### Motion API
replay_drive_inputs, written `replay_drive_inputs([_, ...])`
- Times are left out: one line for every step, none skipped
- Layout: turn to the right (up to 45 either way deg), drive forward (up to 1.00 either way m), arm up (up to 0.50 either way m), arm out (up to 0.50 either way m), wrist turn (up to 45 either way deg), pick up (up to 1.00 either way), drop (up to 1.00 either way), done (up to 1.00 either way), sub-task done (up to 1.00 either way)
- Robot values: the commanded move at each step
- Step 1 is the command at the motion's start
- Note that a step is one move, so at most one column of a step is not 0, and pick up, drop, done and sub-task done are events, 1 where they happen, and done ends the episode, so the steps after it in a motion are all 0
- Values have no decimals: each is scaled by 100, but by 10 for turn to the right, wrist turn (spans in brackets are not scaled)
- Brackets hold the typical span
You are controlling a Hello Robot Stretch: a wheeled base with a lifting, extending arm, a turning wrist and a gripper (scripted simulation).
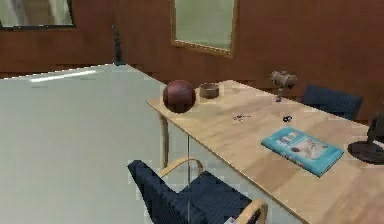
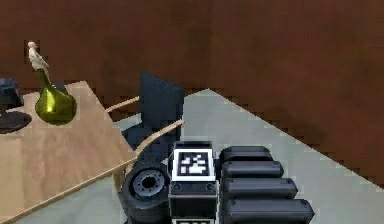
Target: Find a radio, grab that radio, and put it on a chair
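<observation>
A blue armchair with wooden arms (image 1: 195, 196) stands at the near side of a long wooden table (image 1: 230, 135). A second blue chair (image 1: 331, 99) sits behind the table's far side. In the arm side view a blue chair with wooden arms (image 2: 153, 112) stands at the table's end (image 2: 60, 160). The arm's dark stacked segments (image 2: 255, 185) and a white marked square (image 2: 195, 165) rise from the bottom edge. The gripper's dark round body (image 2: 148, 190) is left of the square. Its far end is hard to make out, so I cannot tell whether it holds anything.
On the table lie a brown ball (image 1: 178, 96), a small dark bowl (image 1: 208, 91), a grey figure (image 1: 282, 80), a blue book (image 1: 302, 150) and a dark round-based object (image 1: 370, 148). A yellow-green flask (image 2: 55, 103) stands near the table's end. Grey floor (image 1: 70, 140) lies open at the forward view's left.
</observation>
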Motion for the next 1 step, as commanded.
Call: replay_drive_inputs([-210,0,0,0,0,0,0,0,0])
